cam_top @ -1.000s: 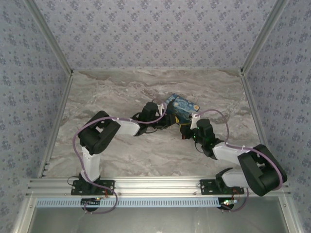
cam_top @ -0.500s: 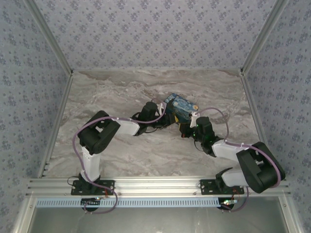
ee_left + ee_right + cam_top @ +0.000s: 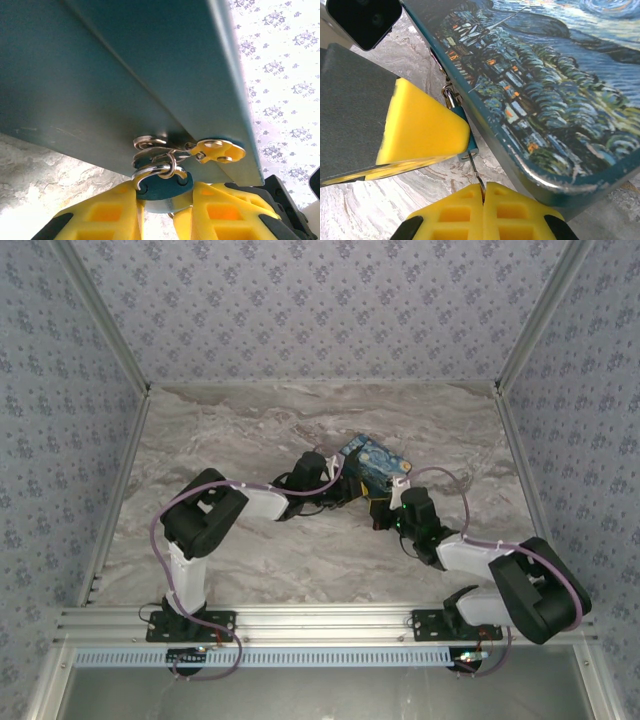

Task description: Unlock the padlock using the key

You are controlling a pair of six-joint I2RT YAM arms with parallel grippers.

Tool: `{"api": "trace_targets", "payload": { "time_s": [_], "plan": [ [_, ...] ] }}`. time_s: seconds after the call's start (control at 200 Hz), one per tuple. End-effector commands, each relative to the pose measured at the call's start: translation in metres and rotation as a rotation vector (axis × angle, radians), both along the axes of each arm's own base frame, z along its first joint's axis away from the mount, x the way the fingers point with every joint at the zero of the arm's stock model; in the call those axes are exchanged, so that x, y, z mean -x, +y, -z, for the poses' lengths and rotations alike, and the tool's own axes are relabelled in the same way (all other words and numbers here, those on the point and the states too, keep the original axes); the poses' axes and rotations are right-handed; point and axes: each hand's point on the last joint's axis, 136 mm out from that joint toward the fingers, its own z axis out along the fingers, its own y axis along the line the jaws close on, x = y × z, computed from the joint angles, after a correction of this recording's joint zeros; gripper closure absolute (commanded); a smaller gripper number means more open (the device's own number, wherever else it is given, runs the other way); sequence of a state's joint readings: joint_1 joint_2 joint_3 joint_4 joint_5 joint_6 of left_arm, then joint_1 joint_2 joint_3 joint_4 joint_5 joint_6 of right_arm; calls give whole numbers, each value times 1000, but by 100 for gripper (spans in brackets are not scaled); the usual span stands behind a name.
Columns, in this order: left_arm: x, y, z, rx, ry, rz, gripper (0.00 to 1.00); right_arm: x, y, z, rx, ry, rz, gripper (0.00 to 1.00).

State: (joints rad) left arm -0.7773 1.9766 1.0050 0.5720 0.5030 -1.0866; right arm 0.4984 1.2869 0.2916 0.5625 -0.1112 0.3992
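Padlock (image 3: 160, 187), tiny, blue-teal body with thin silver shackle: hangs from the silver hasp (image 3: 154, 149) on the front wall of the blue-and-yellow starry-night printed box (image 3: 378, 462), which lies mid-way across the marbled grey counter (image 3: 240, 430).

Changes noted, top view:
- The box shows slightly more of its lid than a second ago; position otherwise much the same.
- The right arm's wrist has edged in toward the box, and its cable loop has drawn closer.
- Left arm: no shift detected.

Assessment: this small motion fits a wrist roll, so the key-turning step is judged under way. The shackle appears seated at both ends; lock judged not yet open.

Tools:
- Left tool (image 3: 165, 202): yellow pads clamped on the padlock body.
- Right tool (image 3: 483, 199): pads pressed together on the thin silver key (image 3: 476, 172), whose blade reaches the padlock's underside.

Not verifiable:
- The keyhole is covered by a left pad.
- The key's head is buried between the right pads.
- Blade rotation cannot be judged.
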Motion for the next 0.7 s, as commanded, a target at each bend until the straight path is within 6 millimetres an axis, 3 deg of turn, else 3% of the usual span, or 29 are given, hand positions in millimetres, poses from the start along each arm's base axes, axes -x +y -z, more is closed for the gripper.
{"api": "trace_targets", "payload": {
  "time_s": [0.0,0.7],
  "plan": [
    [11,-12,-24,69,-32,64,76,4,-4,5,27,-2,10,100],
    [9,-10,-20,65,-26,58,76,8,-8,4,46,-6,27,100]
  ]
}}
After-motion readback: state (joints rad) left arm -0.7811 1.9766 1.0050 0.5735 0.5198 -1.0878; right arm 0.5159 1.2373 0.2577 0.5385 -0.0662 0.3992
